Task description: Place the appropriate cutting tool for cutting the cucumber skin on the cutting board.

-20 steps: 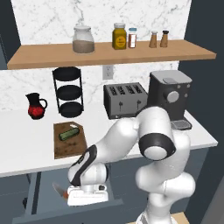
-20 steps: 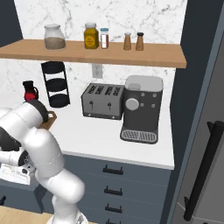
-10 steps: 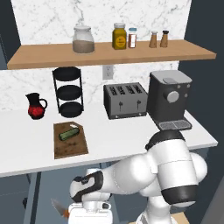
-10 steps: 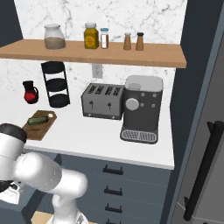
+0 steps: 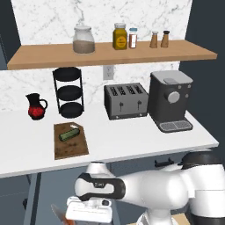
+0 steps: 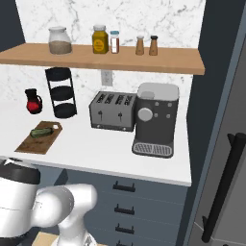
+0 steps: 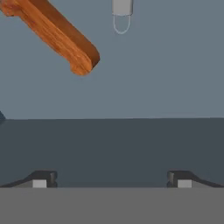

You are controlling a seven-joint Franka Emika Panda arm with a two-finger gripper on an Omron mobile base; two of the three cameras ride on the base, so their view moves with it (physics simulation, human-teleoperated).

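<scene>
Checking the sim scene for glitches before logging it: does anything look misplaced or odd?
The counter looks orderly: the cucumber lies on the cutting board. The odd part is below it: an orange knife handle and a grey peeler tip lie low in front of the open gripper, not on the counter.

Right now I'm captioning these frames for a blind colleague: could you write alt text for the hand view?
The gripper is open, its two dark fingertips wide apart over a flat grey surface. At the upper left lies an orange wooden knife handle, and at the top edge the grey peeler pokes into view, showing a metal end with a wire loop.
</scene>
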